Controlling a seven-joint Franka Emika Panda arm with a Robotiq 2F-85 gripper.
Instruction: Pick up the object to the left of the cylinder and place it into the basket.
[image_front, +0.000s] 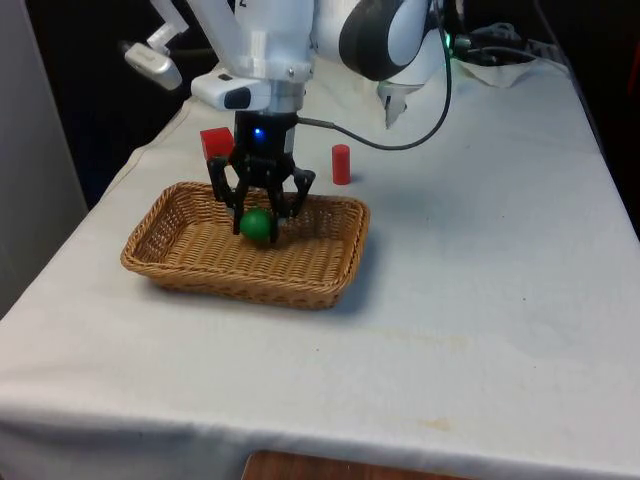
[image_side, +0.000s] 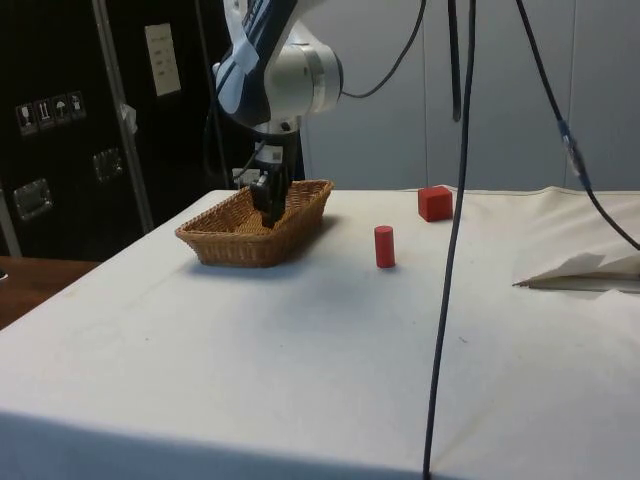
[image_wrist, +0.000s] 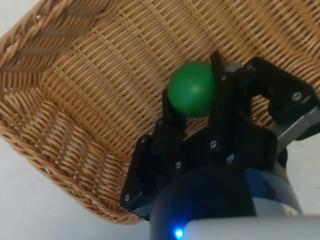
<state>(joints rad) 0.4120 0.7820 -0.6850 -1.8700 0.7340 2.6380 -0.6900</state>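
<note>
A green ball (image_front: 257, 224) sits between the black fingers of my gripper (image_front: 258, 222), low inside the wicker basket (image_front: 330, 290). In the wrist view both fingers press against the ball (image_wrist: 192, 89), so my gripper (image_wrist: 193, 97) is shut on it, just above the woven floor of the basket (image_wrist: 75, 75). From the side, my gripper (image_side: 270, 212) reaches down into the basket (image_side: 235, 245), whose wall hides the ball. A red cylinder (image_front: 341, 164) stands upright on the cloth behind the basket, toward the front view's right.
A red cube (image_front: 215, 143) rests behind the basket at the front view's left, partly behind the arm. From the side, the cube (image_side: 434, 203) lies beyond the cylinder (image_side: 384, 246). A black cable (image_front: 400, 145) hangs over the table's far end.
</note>
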